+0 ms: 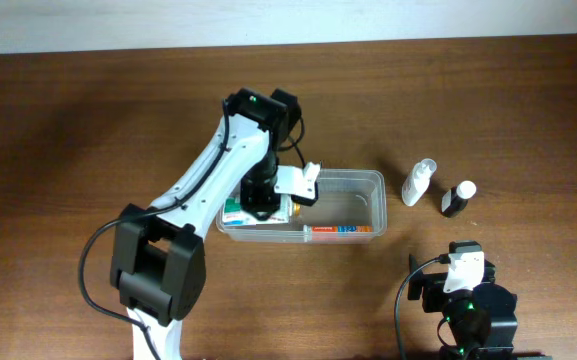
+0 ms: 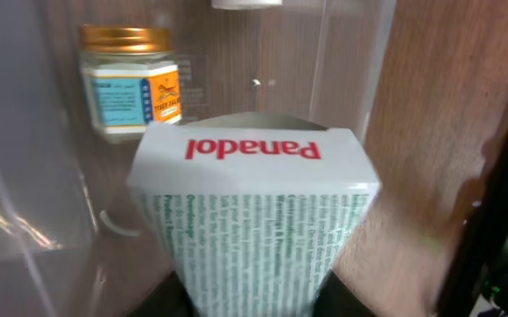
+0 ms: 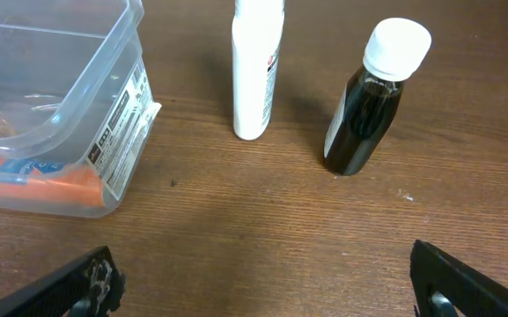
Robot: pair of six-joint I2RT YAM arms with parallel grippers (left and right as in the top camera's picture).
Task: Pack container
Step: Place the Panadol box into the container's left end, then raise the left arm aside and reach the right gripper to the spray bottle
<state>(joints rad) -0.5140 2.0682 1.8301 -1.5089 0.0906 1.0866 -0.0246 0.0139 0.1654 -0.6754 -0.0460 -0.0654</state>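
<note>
At the left end of the mid-table container [image 1: 380, 205], the left gripper [image 1: 260, 200] releases the Panadol carton [image 2: 254, 220] close beside the gold-lidded jar [image 2: 130, 84], probably to save room, while the right gripper [image 3: 262, 273] gapes empty

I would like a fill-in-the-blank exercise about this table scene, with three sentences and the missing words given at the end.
The word printed in red on the carton is ____. The jar inside the container has a lid of ____ colour. The dark bottle on the table has a ____ cap.

Missing words: Panadol; gold; white.
</note>
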